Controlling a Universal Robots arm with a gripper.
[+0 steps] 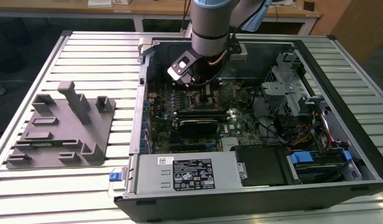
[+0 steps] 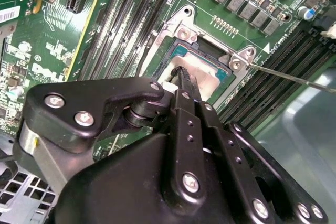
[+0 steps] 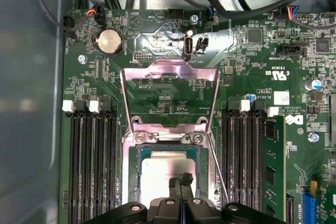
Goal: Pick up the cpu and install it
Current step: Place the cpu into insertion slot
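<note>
The cpu (image 3: 157, 179) is lying flat in the open socket (image 3: 131, 145), silver top facing up. The gripper (image 3: 182, 178) is hanging directly over it, fingers pressed together and gripping nothing, tips down at the chip's surface near one edge. The load plate (image 3: 173, 69) is standing flipped open. In the exterior view, the arm (image 1: 210, 28) is reaching into the computer case (image 1: 241, 205) at upper centre.
</note>
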